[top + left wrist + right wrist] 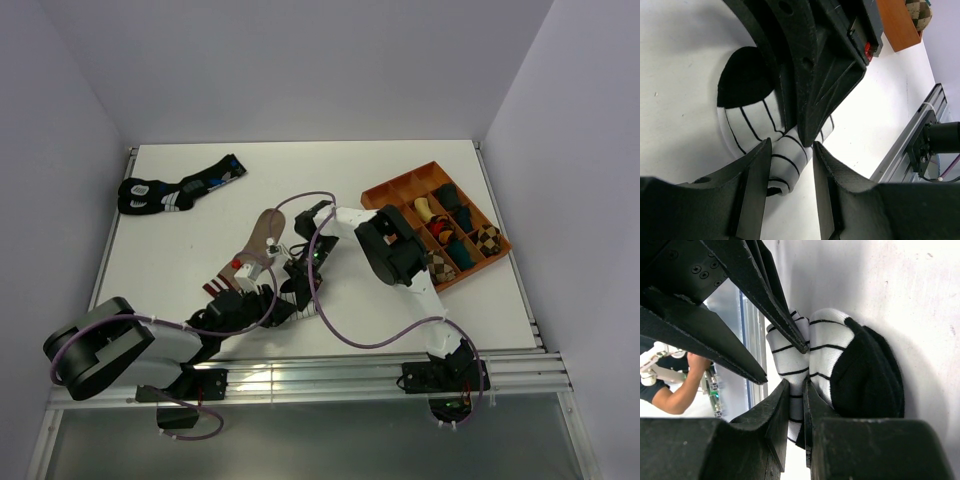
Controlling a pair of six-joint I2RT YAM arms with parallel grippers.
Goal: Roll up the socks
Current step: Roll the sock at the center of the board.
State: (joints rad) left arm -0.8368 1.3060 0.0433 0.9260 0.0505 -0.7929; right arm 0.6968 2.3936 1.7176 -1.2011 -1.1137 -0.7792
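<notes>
White cloth, thin black stripes: the white sock (291, 296) sits bunched between left gripper (266, 304) and right gripper (298, 272), tan sock (262, 236) just beyond; left wrist, fingers (756, 172) are closing on a rolled fold; right wrist, fingers (777, 412) pinch it tight.

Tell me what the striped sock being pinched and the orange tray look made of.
The striped sock looks like soft, matte knit cloth: it folds and bulges where pinched. The orange tray is likely rigid plastic: thin straight dividers, uniform colour, though too small here to be sure.
</notes>
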